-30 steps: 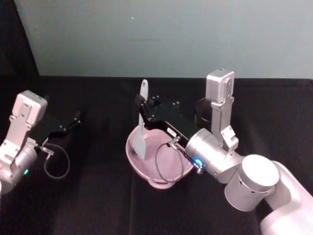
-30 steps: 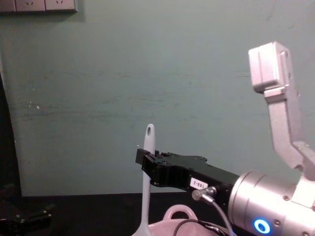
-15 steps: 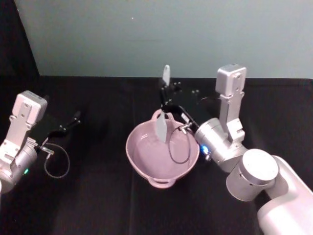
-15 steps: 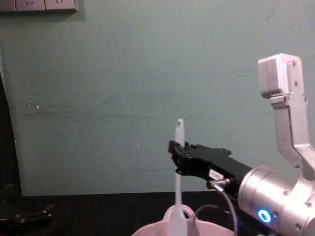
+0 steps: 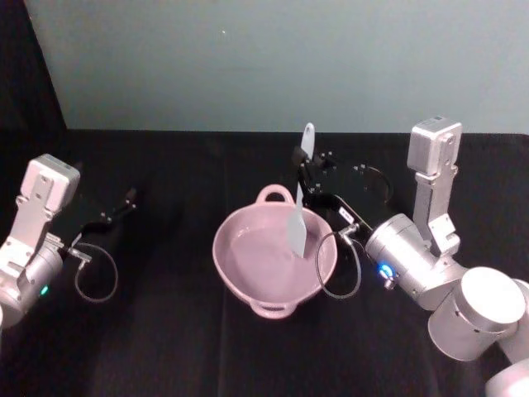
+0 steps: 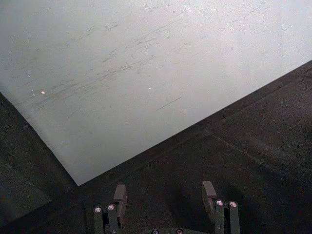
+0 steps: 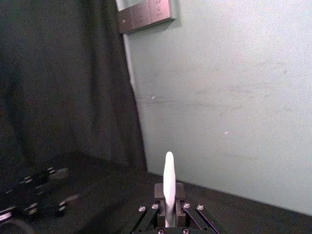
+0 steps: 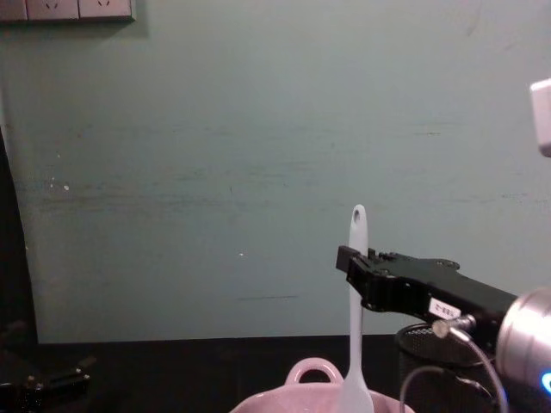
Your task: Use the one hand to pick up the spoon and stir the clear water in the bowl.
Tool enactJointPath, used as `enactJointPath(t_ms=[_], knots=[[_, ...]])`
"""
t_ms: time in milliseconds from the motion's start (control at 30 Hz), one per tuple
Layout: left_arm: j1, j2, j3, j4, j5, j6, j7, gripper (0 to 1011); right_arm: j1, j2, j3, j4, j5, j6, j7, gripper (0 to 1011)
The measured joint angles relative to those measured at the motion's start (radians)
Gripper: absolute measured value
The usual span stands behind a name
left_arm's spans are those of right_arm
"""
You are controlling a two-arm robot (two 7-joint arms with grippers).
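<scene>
Over the bowl [image 5: 235,277], spoon [image 5: 298,219] upright, blade down, gripped by right hand [image 5: 306,179]

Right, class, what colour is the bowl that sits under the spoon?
Pale pink and glossy; the bowl shows best in the head view.

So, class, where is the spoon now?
In the head view, the spoon stands upright in the right tool, blade down in the pink bowl, right of centre.

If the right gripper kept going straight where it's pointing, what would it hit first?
Probably nothing near. The right gripper, shut on the long white spoon dipped in the pale pink glossy bowl, points across the black tabletop toward the teal wall beside the black curtain; depth is unclear.
</scene>
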Motion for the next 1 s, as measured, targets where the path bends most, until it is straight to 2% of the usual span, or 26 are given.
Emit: enactJointPath(t_ms=[133, 267, 500, 633, 767, 1000], knots=[[0.0, 0.0, 0.0, 0.0, 0.0, 0.0, 0.0, 1011, -0.046, 0.036, 0.001, -0.07, 0.037, 0.046, 0.045, 113], [0.0, 0.0, 0.0, 0.0, 0.0, 0.0, 0.0, 1011, -0.074, 0.058, -0.012, -0.111, 0.062, 0.069, 0.073, 113], [0.0, 0.0, 0.0, 0.0, 0.0, 0.0, 0.0, 1011, -0.087, 0.071, -0.05, -0.142, 0.086, 0.081, 0.095, 113], [0.0, 0.0, 0.0, 0.0, 0.0, 0.0, 0.0, 1011, -0.072, 0.058, -0.084, -0.133, 0.088, 0.076, 0.098, 113], [0.0, 0.0, 0.0, 0.0, 0.0, 0.0, 0.0, 1011, -0.051, 0.037, -0.103, -0.106, 0.082, 0.064, 0.094, 113], [0.0, 0.0, 0.0, 0.0, 0.0, 0.0, 0.0, 1011, 0.015, -0.027, -0.119, -0.001, 0.04, 0.01, 0.05, 113]])
